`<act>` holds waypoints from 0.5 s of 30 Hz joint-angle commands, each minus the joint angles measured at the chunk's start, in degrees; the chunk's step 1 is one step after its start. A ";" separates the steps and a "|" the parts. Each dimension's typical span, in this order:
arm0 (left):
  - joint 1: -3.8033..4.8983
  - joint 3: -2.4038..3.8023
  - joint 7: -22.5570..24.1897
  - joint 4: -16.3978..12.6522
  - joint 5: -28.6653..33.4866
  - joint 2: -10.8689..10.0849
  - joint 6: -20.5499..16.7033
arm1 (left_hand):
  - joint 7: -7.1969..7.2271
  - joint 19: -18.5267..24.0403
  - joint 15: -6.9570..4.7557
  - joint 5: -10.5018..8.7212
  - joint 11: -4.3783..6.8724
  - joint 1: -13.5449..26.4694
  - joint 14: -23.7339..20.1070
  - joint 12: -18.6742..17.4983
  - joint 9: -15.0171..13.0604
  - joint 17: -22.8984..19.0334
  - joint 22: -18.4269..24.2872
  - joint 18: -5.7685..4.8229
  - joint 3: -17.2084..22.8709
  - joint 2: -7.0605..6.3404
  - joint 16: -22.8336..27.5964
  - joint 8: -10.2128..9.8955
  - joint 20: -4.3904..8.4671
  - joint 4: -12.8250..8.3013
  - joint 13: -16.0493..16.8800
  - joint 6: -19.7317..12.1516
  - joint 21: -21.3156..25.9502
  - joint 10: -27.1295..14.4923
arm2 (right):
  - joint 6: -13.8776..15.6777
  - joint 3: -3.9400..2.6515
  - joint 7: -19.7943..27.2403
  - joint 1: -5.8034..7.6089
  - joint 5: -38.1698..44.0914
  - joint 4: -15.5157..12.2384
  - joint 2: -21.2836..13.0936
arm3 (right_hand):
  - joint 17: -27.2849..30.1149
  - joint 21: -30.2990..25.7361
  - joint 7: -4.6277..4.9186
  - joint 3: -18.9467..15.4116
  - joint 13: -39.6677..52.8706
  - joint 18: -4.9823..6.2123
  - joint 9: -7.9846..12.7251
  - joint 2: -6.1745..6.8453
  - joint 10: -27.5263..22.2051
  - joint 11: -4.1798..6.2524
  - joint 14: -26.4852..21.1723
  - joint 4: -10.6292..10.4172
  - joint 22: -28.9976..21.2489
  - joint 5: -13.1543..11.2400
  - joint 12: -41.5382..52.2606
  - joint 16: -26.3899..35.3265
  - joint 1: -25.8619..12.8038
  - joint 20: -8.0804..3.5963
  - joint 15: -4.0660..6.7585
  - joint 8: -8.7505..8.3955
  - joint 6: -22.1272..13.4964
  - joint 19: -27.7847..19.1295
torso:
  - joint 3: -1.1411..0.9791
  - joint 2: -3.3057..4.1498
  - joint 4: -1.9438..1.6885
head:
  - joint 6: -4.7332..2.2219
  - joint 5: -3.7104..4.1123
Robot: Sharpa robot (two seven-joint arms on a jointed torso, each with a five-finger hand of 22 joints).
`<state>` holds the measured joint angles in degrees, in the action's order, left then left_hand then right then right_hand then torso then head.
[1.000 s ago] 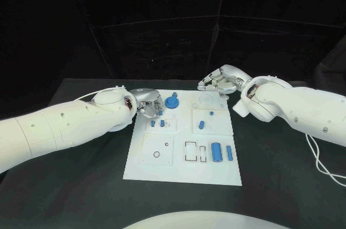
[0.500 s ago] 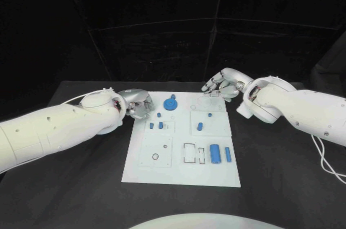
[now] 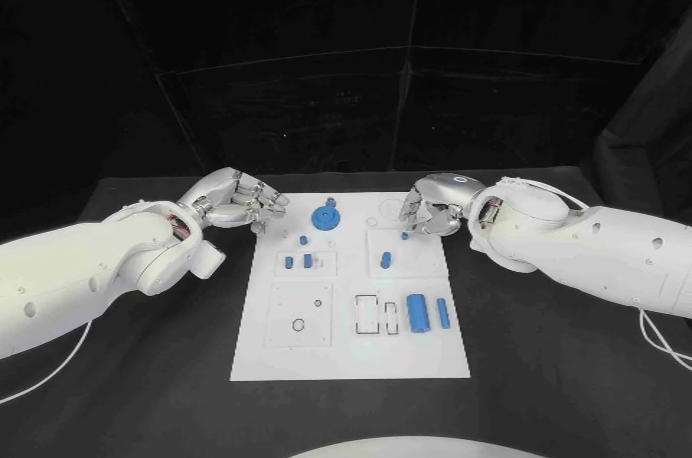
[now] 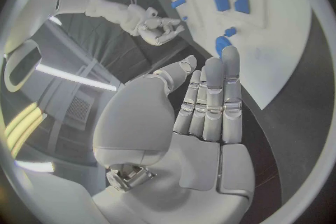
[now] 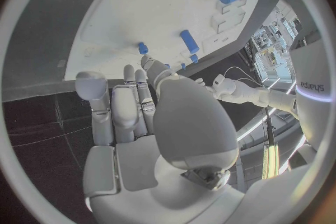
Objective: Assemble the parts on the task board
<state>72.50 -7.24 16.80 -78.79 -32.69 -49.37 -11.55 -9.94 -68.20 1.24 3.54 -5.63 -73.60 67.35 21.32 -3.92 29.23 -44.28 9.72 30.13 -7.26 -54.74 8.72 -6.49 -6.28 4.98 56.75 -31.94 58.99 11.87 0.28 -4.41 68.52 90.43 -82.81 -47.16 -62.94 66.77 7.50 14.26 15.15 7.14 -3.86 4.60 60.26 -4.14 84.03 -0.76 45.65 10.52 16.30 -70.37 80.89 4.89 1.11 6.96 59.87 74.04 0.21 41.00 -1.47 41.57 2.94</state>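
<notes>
With the left hand empty, fingers extended beside the task board, and the right hand empty, fingers loosely spread over the far right corner, lower the right hand squarely onto the small blue peg before pinching.

The board is brightly lit from above against a dark table and a black backdrop, and only faint shadows are cast beneath the arms. Soft glare is seen on the white shells and the silver left hand. In both wrist views, straight edges are bent by fisheye distortion, the rims are blurred, and light strips are blown out.
</notes>
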 commanded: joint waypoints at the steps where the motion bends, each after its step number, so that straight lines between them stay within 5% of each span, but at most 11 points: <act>1: 0.07 0.00 8.81 -1.74 19.73 -1.02 1.42 | 0.18 0.17 -0.39 -0.17 -0.06 0.57 -0.05 0.60 -0.05 -0.22 0.36 0.82 -0.92 0.24 -0.21 0.27 -0.06 0.23 0.13 0.31 0.58 0.52 | -0.35 -0.02 -3.06 -0.20 8.06 -0.76 -0.25 | 0.03 -0.41 0.50 0.94 -1.30 0.51 0.08 0.80 -0.96 -0.30 1.35 0.14 -0.14 -0.28 -1.12 0.16 -0.13 0.50 -0.74 -0.49 -0.17 -0.12 | 0.06 0.00 -0.03 | -0.20 0.14; 15: 0.04 -0.05 9.78 -4.83 23.92 -3.01 1.84 | -0.65 -0.34 -0.20 -0.09 -0.49 -0.37 -0.17 1.52 0.06 -0.81 1.20 0.73 -2.33 0.83 -0.45 0.34 -0.06 -0.19 0.22 -0.29 1.33 -0.15 | -2.08 -0.01 -2.07 -1.12 9.25 -1.65 0.11 | -0.18 -0.08 1.25 5.40 -5.45 0.45 0.01 2.36 -0.47 -0.98 1.46 1.28 0.38 -0.40 -2.73 -0.25 -0.58 1.06 -1.19 -1.96 -0.36 0.26 | -0.05 0.05 0.03 | -0.32 -0.48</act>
<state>72.48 -7.30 24.68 -83.45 -11.50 -52.32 -10.55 -10.25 -68.20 1.24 3.54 -5.95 -73.71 67.36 22.53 -3.92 28.47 -43.14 9.71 28.21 -6.62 -54.98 8.93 -6.49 -6.40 5.17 56.42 -30.85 59.06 11.17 0.28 -6.40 67.34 98.15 -84.46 -47.12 -63.06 66.49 8.32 19.40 9.75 7.14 -3.86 6.24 59.57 -4.83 84.03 0.55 45.98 10.33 13.86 -70.37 80.29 5.52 0.30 5.10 59.41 74.23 0.17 40.98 -1.59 41.21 2.55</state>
